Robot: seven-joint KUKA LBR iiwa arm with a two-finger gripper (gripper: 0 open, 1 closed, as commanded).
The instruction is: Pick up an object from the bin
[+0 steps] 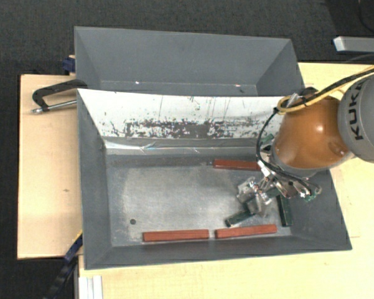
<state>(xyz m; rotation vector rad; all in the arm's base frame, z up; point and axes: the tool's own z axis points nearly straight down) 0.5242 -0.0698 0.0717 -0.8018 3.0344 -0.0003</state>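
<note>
Dark green stick lies front right on bin floor, upper end under jaws. Jaws low over it; open or closed, cannot tell. Red bar just beside: risk of snagging it, or thin stick slipping on lift.

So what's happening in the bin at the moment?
The arm comes in from the right, and its gripper is low in the right part of the bin, just above a small dark green piece on the floor. A second green piece lies close by on the right. One red-brown bar sits by the back wall, and two more lie along the front. I can't tell whether anything is gripped.
</note>
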